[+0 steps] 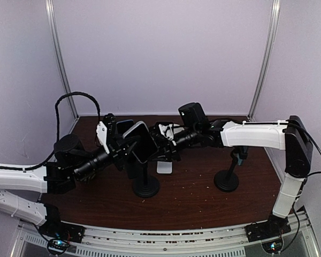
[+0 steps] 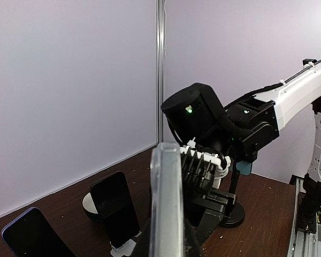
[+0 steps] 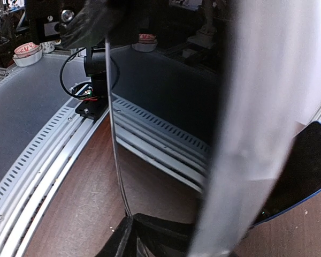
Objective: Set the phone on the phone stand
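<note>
**Phone gripped over the stand**

The phone [image 1: 142, 140] is tilted just above the post of the phone stand [image 1: 145, 186], mid-counter [image 1: 192, 203]. The left gripper [image 1: 124, 143] has its jaws clamped on the phone's edge. The right gripper [image 1: 162, 140] is just beside the phone, and I cannot tell whether its jaws are apart.

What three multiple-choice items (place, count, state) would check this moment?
1. Where is the phone? A lying flat; B raised over a phone stand; C on the front rail.
2. Round black stand bases on the table, top view? A one; B two; C four.
3. The left hand? A shut on the phone; B open, empty; C out of view.
Key: B, it sits high over the base; B, a second base stands at right; A, the phone shows edge-on in its grip.
</note>
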Available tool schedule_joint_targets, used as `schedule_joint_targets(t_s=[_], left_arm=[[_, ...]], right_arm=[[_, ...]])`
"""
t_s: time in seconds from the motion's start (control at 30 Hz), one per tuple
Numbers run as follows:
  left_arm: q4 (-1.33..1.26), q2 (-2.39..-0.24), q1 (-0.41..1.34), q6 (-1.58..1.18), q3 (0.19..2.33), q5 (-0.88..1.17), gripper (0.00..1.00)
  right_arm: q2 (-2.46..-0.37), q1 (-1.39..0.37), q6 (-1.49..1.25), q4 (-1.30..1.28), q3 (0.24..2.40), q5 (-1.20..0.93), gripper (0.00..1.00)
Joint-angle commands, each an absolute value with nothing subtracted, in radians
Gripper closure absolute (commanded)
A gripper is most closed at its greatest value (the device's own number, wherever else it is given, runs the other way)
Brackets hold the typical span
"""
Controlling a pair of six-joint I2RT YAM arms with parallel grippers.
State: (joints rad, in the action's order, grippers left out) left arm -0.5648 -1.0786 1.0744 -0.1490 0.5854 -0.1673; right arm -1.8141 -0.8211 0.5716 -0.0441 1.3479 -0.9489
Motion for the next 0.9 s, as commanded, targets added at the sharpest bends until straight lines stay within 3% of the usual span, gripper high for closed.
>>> schedule_joint_targets(t_s=[0.0,0.13,0.27,0.3,0.37,0.4,0.87], left_arm=[[-0.137,-1.147,1.045,-0.05,0.511,-0.134,1.0],[-0.153,-1.166,1.026,-0.044,0.523,-0.094,1.0],[-0.169,-1.207,0.989,-0.076,0.512,-0.031,1.0],[-0.161,-1.221,0.987,-0.078,0.519,-0.017,1.0],[-0.162,-1.236,0.986,-0.105,0.512,0.004,1.0],[-0.178,-1.236,0.986,-0.133,0.49,0.006,1.0],[-0.194,-1.359,1.017,-0.191,0.4,-0.065,1.0]], right_arm=[[-1.876,-0.829,0.617,-0.11,1.393,-0.903,0.73],[-1.886,-0.835,0.612,-0.117,1.402,-0.918,0.88],[-1.888,-0.839,0.596,-0.099,1.361,-0.916,0.94],[-1.893,-0.844,0.583,-0.083,1.353,-0.913,0.91],[-1.898,-0.854,0.563,-0.048,1.338,-0.899,0.71],[-1.897,-0.856,0.556,-0.033,1.331,-0.897,0.68],[-1.888,-0.865,0.531,0.01,1.304,-0.868,0.6]])
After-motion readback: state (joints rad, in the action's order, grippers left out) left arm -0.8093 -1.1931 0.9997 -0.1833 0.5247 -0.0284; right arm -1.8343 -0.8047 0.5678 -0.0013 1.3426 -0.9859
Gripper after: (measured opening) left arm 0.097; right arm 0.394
